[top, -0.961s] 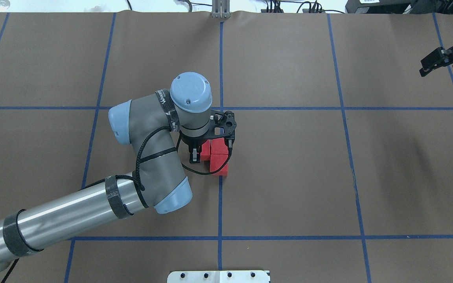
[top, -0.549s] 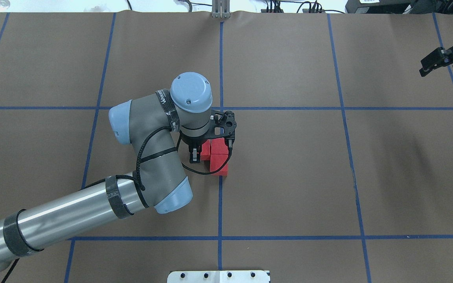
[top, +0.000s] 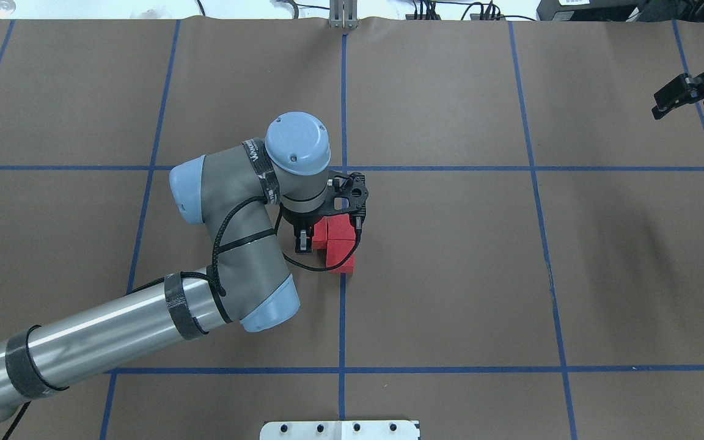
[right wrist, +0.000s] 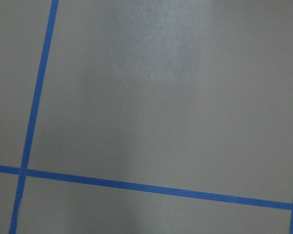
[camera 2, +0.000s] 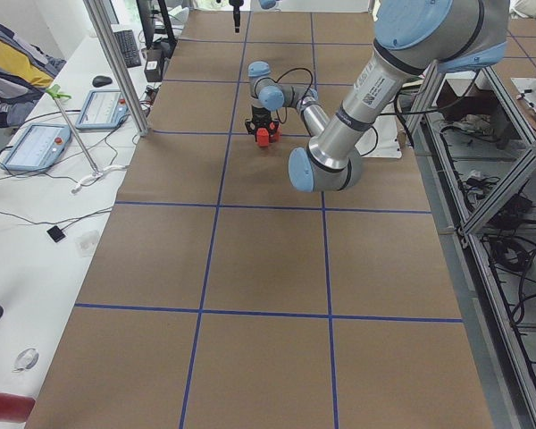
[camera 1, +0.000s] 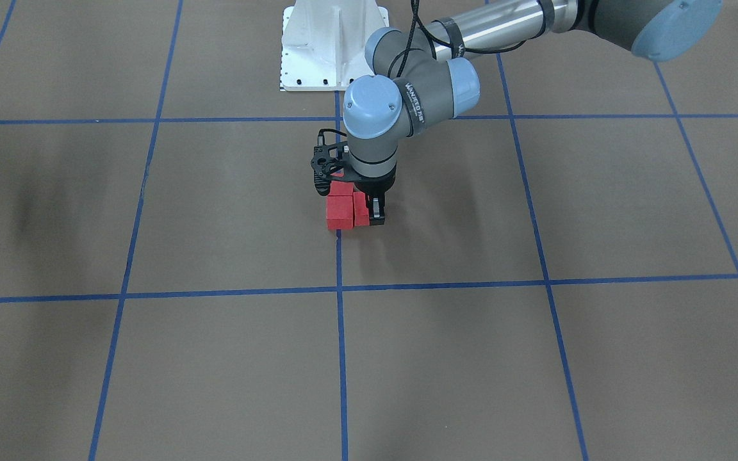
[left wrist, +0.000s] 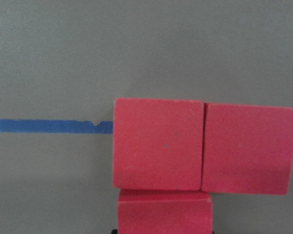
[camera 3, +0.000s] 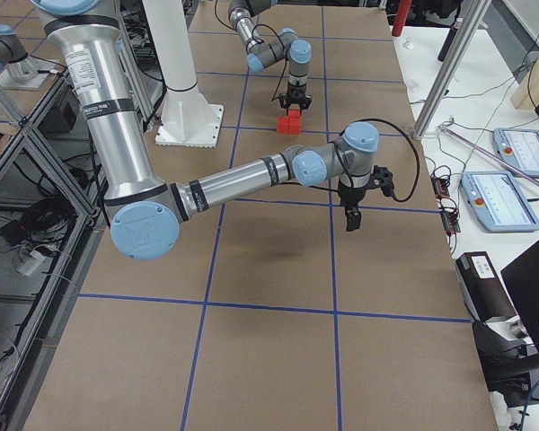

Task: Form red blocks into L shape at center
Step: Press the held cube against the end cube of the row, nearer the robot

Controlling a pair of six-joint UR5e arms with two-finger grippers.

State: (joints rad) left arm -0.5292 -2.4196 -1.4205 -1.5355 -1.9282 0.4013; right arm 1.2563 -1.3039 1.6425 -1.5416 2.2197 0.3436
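Observation:
Three red blocks lie together on a blue line between two crossings: two in a row (top: 341, 229) (top: 341, 256) and a third (top: 320, 235) beside the far one, in an L. The left wrist view shows the row (left wrist: 158, 144) (left wrist: 246, 148) and the third block (left wrist: 163, 209) touching them. My left gripper (top: 302, 243) points straight down over the third block. It is half open and grips that block. My right gripper (top: 660, 111) hangs far to the right above bare table (camera 3: 350, 223). It looks open and empty.
Brown paper with a blue tape grid (top: 529, 168) covers the table. The robot's white base plate (top: 340, 428) is at the near edge. The left arm's elbow (top: 248, 244) hangs over the square left of the blocks.
The left arm has shifted a few pixels at most. The blocks and the right gripper have not visibly moved.

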